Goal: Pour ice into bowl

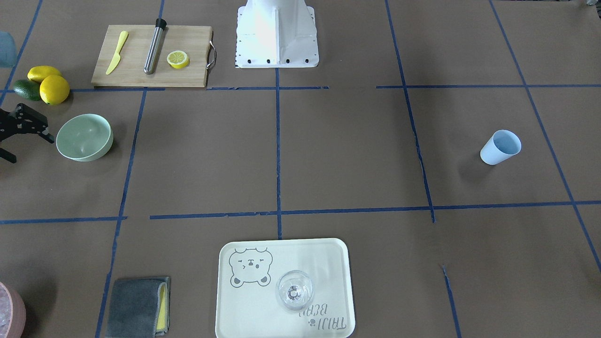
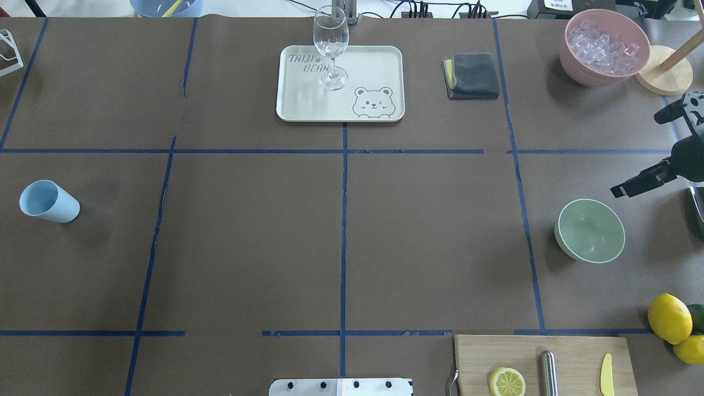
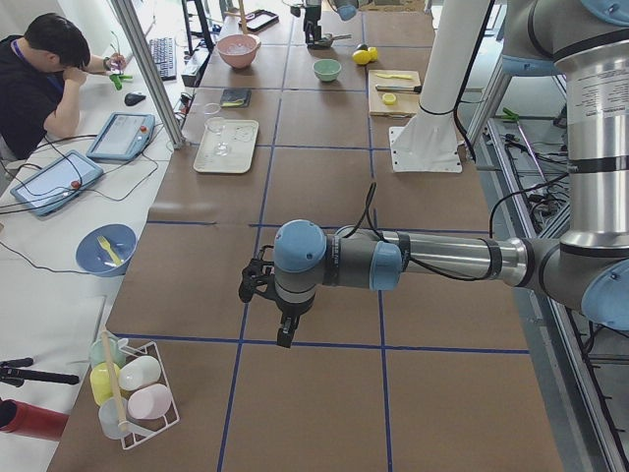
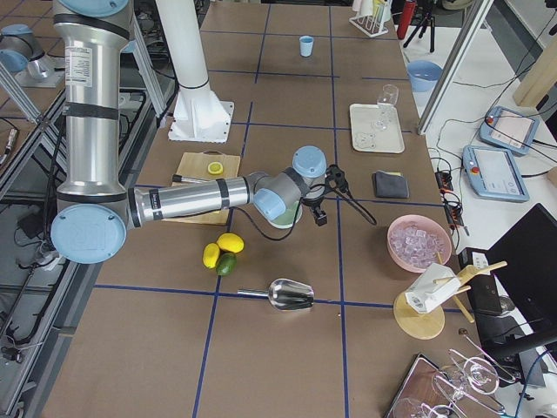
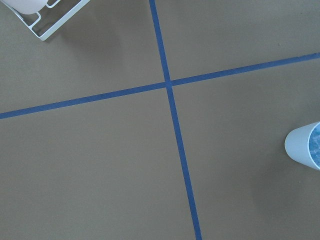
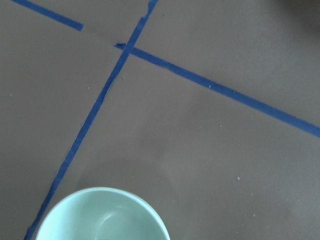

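Overhead exterior, right arm [image 4: 191,200] reaching in low, right gripper [image 2: 636,155] hovering near bowl [image 2: 589,231], fingers [image 2: 641,182] splaying wide, holding nothing, left gripper [image 3: 267,310] hanging over table, grip impossible to tell

Whole lemons [image 2: 669,318]: two
Lemon half [image 2: 506,381]: one
Pale blue cup [image 2: 48,201]: one
Wine glass [image 2: 331,47]: one
Tray [image 2: 300,102]: one
Mint-green bowl [image 2: 589,231]: one
Cutting board [image 2: 577,360]: one

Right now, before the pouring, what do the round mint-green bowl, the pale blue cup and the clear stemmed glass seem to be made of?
Round mint-green bowl: probably plastic or melamine; opaque, smooth matte sides, soft highlights.
Pale blue cup: likely matte plastic; thin, evenly coloured wall.
Clear stemmed glass: glass or clear plastic; transparent, glossy, with bright glints.
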